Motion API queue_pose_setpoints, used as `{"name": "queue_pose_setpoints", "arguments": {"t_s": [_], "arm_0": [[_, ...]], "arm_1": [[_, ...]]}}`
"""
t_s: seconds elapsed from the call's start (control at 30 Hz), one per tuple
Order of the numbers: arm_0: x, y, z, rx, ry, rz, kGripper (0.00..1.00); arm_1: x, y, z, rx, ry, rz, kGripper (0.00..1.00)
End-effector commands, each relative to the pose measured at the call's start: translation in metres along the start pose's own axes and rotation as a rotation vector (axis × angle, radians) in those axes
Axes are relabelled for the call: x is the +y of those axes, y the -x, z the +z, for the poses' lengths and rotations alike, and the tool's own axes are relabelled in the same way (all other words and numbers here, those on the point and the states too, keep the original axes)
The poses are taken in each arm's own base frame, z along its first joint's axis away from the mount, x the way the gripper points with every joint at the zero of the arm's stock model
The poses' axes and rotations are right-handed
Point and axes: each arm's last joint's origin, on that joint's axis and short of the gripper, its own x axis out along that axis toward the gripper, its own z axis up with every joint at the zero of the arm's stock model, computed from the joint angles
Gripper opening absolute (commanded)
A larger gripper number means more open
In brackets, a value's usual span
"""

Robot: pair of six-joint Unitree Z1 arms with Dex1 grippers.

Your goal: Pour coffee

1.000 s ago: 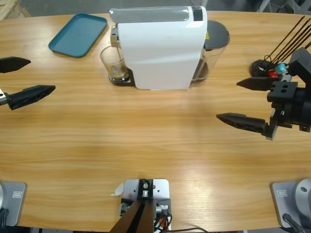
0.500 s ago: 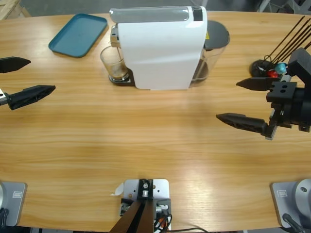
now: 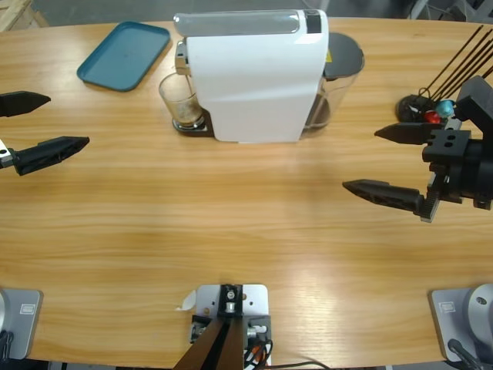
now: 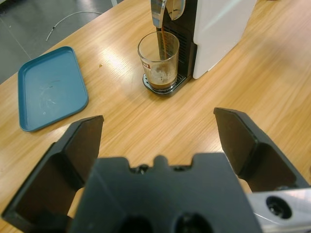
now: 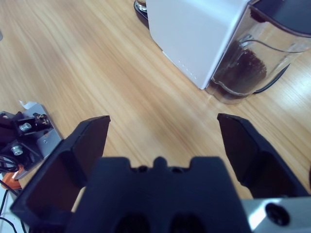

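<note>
- Left wrist view gives you the best read: the left end effector (image 4: 158,131) has its jaws spread wide and holds nothing, aimed straight at the glass tumbler (image 4: 158,60) under the spout of the coffee machine (image 4: 214,29).
- Coffee (image 4: 160,83) is a thin brown layer in the bottom of that tumbler, with a dark stream running down into it from the spout; you should judge the brewing unfinished, so wait until the stream stops before you go in.
- When you do approach, come in level and low, with a jaw on each side of the tumbler, and close gently, since clear glass is slippery and the drip plate under it is small.
- Relative to the coffee machine (image 3: 254,77), the tumbler (image 3: 179,100) stands touching its left front, the teal tray (image 3: 123,54) lies further left, and the left end effector (image 3: 42,123) waits well apart from the tumbler on that same side.
- Right of the coffee machine, the right end effector (image 3: 377,158) is also wide and empty, well apart from the tumbler, with the machine's body between them; leave it parked.
</note>
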Motion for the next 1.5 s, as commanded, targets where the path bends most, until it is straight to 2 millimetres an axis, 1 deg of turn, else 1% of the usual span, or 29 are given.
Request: {"name": "queue_pose_setpoints", "arguments": {"t_s": [0.03, 1.1, 1.27, 1.37, 1.5], "arm_0": [[-0.004, -0.008, -0.012, 0.052, -0.012, -0.031, 0.996], [-0.004, -0.009, -0.013, 0.06, -0.01, -0.031, 0.996], [-0.003, -0.012, -0.013, 0.07, -0.005, -0.023, 0.996], [-0.002, -0.019, -0.011, 0.09, -0.004, -0.026, 0.996], [-0.003, -0.014, -0.013, 0.077, -0.005, -0.024, 0.996]], "arm_1": [[0.0, -0.011, -0.01, 0.061, -0.01, 0.016, 1.0], [0.0, -0.012, -0.01, 0.066, -0.011, 0.014, 1.0], [-0.001, -0.014, -0.01, 0.075, -0.013, 0.015, 1.0], [0.0, -0.012, -0.011, 0.067, -0.011, 0.014, 1.0], [0.0, -0.01, -0.011, 0.059, -0.01, 0.014, 1.0]]}}
